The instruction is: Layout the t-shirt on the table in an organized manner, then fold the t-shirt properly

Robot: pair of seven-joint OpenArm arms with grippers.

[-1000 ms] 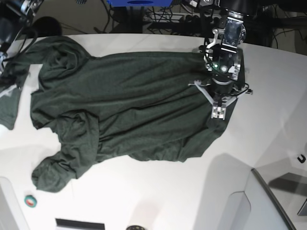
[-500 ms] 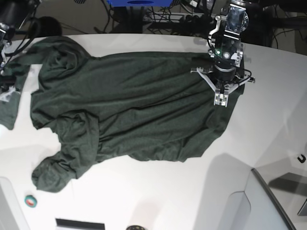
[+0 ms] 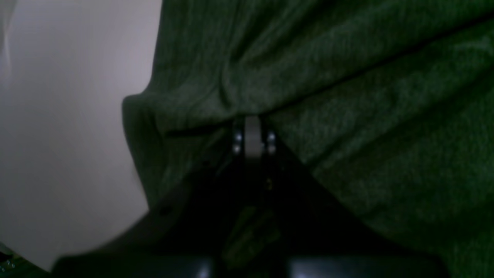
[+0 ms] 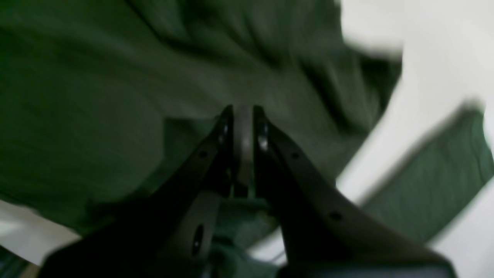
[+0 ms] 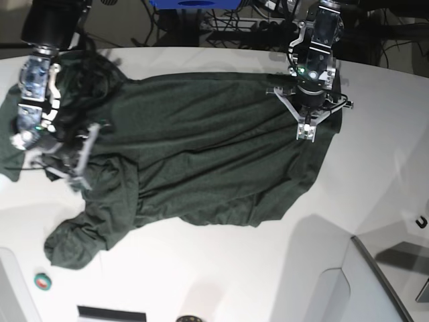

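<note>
The dark green t-shirt (image 5: pixel 201 154) lies spread and wrinkled across the white table (image 5: pixel 221 275), with a sleeve bunched at the near left. My left gripper (image 5: pixel 307 133) is at the shirt's right edge, shut on a pinch of its fabric; in the left wrist view the cloth (image 3: pixel 366 96) gathers at the closed tips (image 3: pixel 252 129). My right gripper (image 5: pixel 79 182) is moving over the shirt's left part. The right wrist view is blurred: the gripper (image 4: pixel 243 116) is shut against green cloth (image 4: pixel 96 96), and I cannot tell whether fabric is caught.
A small green tape roll (image 5: pixel 43 282) lies near the front left corner beside a black object (image 5: pixel 110 313). A grey panel (image 5: pixel 389 282) stands at the front right. A blue object (image 5: pixel 194 4) and cables sit behind the table.
My right arm has swept in from the left edge over the shirt's left part and its jaws have closed. My left gripper has drawn the right edge slightly toward the back.
</note>
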